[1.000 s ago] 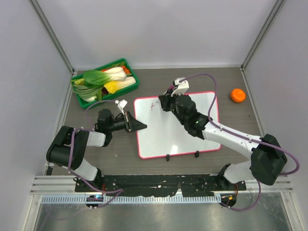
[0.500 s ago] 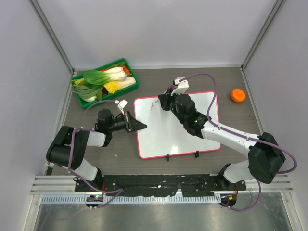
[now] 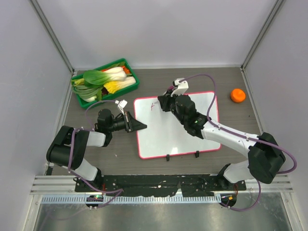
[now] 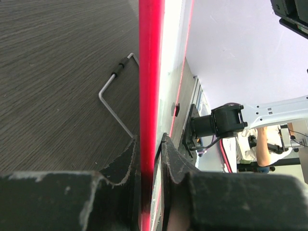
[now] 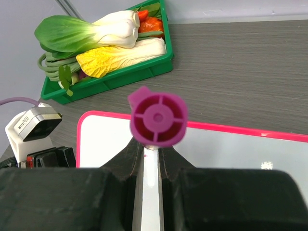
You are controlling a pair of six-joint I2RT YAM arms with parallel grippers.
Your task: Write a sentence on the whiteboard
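The whiteboard (image 3: 175, 132), white with a pink-red frame, stands propped at a slant mid-table. My left gripper (image 3: 140, 126) is shut on its left edge. In the left wrist view the red frame (image 4: 147, 86) runs between the fingers of that gripper (image 4: 150, 151). My right gripper (image 3: 164, 103) hovers over the board's upper-left corner, shut on a marker. In the right wrist view the marker's purple end cap (image 5: 158, 117) faces the camera and its white barrel sits between the closed fingers of the gripper (image 5: 150, 154). Of the sentence, only a small thin magenta mark (image 3: 153, 104) shows. The marker's tip is hidden.
A green tray (image 3: 133, 84) of bok choy and other vegetables stands at the back left, also visible as the green tray (image 5: 144, 74) in the right wrist view. An orange round object (image 3: 237, 95) lies right of the board. The board's two black feet (image 3: 182, 156) point at the near edge.
The right gripper with the marker has shifted only very slightly over the board's upper-left corner. The left gripper holds the board's edge as before.
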